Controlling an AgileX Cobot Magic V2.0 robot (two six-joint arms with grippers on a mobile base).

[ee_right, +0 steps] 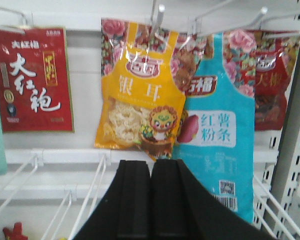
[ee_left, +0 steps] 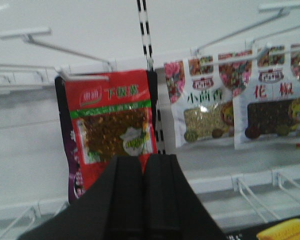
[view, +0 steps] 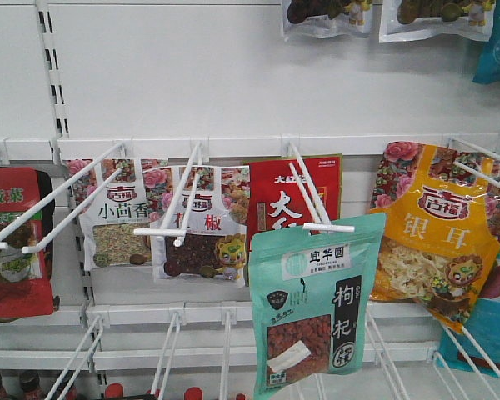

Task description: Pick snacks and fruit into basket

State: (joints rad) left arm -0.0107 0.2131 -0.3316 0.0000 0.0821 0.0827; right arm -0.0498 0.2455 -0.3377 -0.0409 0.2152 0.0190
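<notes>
mint-green snack pouch (view: 317, 308) hangs frm wire peg (view: 327, 227)

White shop shelving fills the view: plain back panel (view: 192, 75) at 12 o'clock, slotted upright (view: 54, 79) at 10 o'clock, wire hooks (view: 67, 188) jutting forward under even light.

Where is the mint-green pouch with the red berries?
In the front view, the mint-green pouch hangs centre-right at the tip of a white hook, in front of the red pouch and left of the yellow pouch.
</notes>
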